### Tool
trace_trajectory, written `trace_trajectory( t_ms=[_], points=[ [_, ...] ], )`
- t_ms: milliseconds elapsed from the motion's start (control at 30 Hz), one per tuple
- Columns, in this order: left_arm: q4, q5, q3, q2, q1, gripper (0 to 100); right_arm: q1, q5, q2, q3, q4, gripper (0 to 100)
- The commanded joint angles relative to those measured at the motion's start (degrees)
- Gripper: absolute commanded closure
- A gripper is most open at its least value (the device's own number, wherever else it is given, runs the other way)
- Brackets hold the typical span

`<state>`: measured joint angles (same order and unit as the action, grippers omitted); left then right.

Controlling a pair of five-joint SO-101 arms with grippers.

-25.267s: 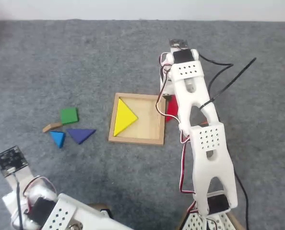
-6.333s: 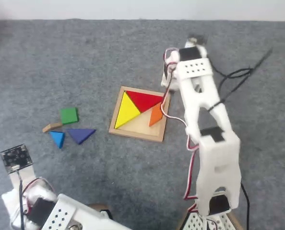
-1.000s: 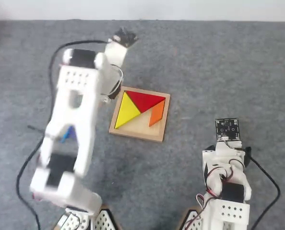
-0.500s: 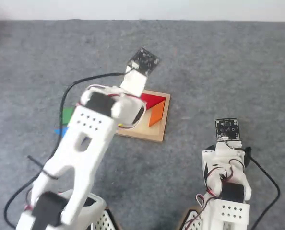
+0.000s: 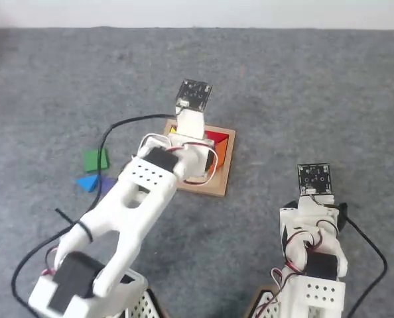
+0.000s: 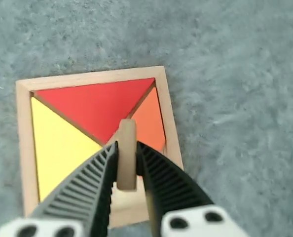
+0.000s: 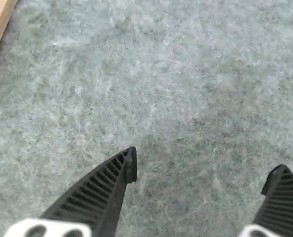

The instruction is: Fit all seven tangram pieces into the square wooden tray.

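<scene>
- Table: grey felt top carrying the tray and the loose pieces; the nap probably keeps both from sliding.
- Left arm: stretched across the tray to bring a piece over its open area. Half a second ago it came in from a lower angle; a second ago it stood left of the tray.
- Right arm: folded back near its base, seemingly parked to leave the tray free. Six seconds ago it reached over the tray's far corner.
- Right hand: spread wide, holding nothing, over bare table.
- Square wooden tray: flat at mid-table, partly filled. Twenty-five seconds ago it held the yellow piece alone.
- Yellow triangle and red triangle: seated flush, short edges meeting on the diagonal, filling two sides.
- Orange parallelogram: seated against the rim beside the red one.
- Left hand: closed narrowly on the plain wood piece, held on edge over the bare part of the tray, likely so it can be lowered in. That piece formerly lay beside the green square.
- Green square, blue triangle, purple triangle: waiting on the table left of the tray, the blue one slightly shifted.
</scene>
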<state>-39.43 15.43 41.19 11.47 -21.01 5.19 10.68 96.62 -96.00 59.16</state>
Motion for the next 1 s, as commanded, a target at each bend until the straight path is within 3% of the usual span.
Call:
trace_trajectory(
  t_ms=[0, 300, 533, 967],
  points=[
    [4.2, 1.0, -0.8, -4.0, -0.6, 99, 0.3, 0.6, 0.9, -0.8, 0.5, 59.7],
    [1.5, -0.4, -7.1, -12.9, -0.7, 98, 0.3, 0.6, 1.1, -0.8, 1.5, 59.7],
    [1.5, -0.5, -8.0, -13.3, -0.7, 85, 0.3, 0.7, 1.1, -0.8, 1.5, 59.7],
    [1.3, -2.6, -8.3, -13.5, 2.3, 86, 0.3, 0.7, 1.1, -0.8, 1.5, 59.7]
  ],
)
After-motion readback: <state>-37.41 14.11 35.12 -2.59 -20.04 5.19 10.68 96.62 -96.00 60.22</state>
